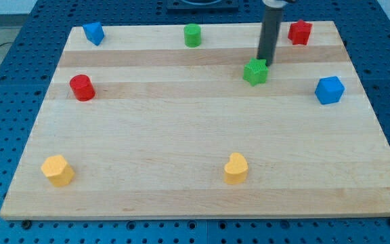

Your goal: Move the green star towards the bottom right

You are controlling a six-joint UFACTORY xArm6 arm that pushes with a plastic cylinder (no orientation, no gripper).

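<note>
**Push from the star's upper left**

The green star (255, 72) sits right of centre in the upper counter (181, 183). My tip (265, 62), a bare rod with no end effector jaws, touches its upper-right edge; I judge it should shift leftward first. Blocks look smooth, matte plastic; the counter is pale wood.

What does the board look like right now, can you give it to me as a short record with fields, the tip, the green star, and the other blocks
tip: my tip at the green star's upper right edge, touching or nearly so
green star: right of centre, upper part of the wooden board
red star: top right corner
green cylinder: top edge, middle
blue block, left: top left corner
blue cube: right edge
red cylinder: left side
yellow hexagon: bottom left
yellow heart, middle: bottom, right of centre
</note>
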